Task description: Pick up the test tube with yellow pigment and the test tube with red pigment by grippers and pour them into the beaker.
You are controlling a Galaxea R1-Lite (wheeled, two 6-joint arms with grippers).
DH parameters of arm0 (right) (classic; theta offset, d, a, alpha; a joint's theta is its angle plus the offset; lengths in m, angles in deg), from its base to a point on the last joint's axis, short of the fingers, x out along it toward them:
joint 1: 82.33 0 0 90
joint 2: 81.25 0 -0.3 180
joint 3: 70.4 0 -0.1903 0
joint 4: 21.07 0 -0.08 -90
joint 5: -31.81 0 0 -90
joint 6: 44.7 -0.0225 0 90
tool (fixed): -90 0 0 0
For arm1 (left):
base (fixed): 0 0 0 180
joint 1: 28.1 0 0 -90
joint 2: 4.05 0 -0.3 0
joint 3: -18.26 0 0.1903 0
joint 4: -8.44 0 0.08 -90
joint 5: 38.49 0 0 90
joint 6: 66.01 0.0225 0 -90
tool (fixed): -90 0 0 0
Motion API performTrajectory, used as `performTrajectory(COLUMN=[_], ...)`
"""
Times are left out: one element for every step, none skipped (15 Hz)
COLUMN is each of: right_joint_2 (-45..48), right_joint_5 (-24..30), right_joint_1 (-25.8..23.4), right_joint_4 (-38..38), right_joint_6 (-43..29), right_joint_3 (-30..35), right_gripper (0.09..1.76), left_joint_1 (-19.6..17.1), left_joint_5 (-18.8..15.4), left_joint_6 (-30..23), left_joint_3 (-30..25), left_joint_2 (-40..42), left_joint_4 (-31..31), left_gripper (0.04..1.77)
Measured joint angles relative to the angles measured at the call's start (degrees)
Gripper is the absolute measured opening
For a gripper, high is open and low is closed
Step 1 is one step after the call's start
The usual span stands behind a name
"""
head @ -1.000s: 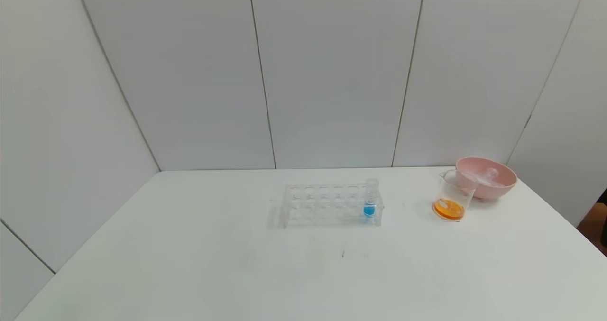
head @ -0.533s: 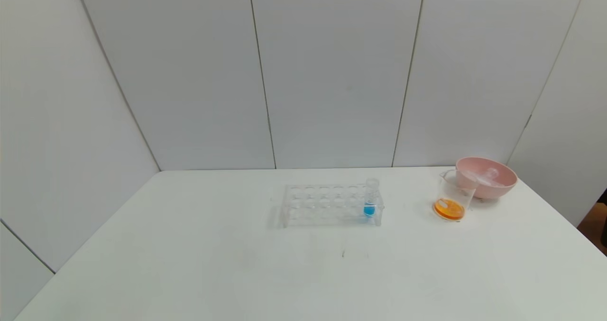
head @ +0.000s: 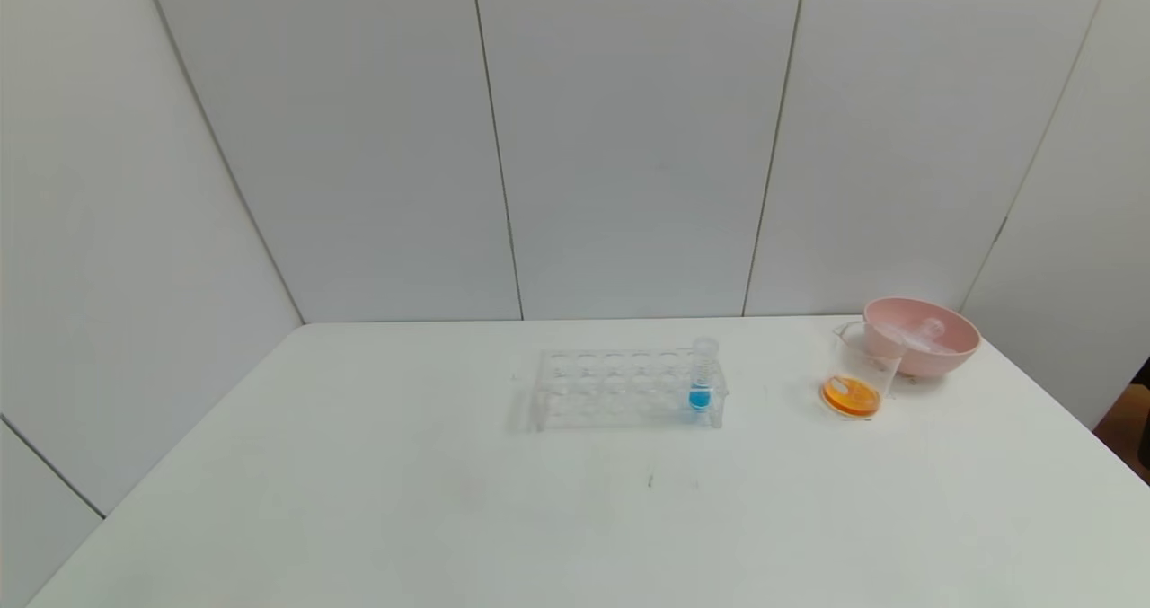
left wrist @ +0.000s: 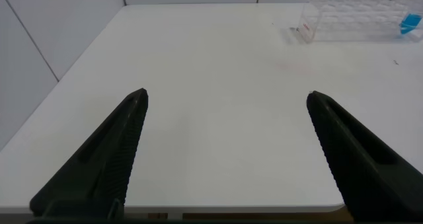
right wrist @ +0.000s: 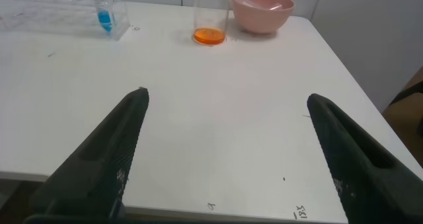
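Nothing has shifted since the earlier head views: white surface (head: pixel 359 500) against pale wall panels, clear rack (head: pixel 620 388) mid-surface holding only the blue tube (head: pixel 701 383). Pink bowl (head: pixel 925 334) at far right seems to hold emptied tubes, and the beaker (head: pixel 858 379) touching it carries orange liquid. Pouring looks finished; left end effector (left wrist: pixel 225 151) and right end effector (right wrist: pixel 225 151) hang wide, empty, at the near edge.

Clear tube rack (head: pixel 620 388) mid-table in front of me, one blue-liquid tube (head: pixel 702 376) at its right end. Pink bowl (head: pixel 934 343) far right on white table (head: pixel 359 500).
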Motion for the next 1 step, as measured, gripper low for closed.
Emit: performTrajectory(right_joint_2=[0.00], right_joint_5=[0.02], right_joint_1=[0.00], right_joint_4=[0.02], right_joint_6=[0.01], right_joint_3=[0.07], right_gripper=[1.71], left_joint_1=[0.00], left_joint_5=[0.00], left_joint_6=[0.00], left_joint_3=[0.00], left_joint_2=[0.00], left_joint_4=[0.00], left_gripper=[1.72])
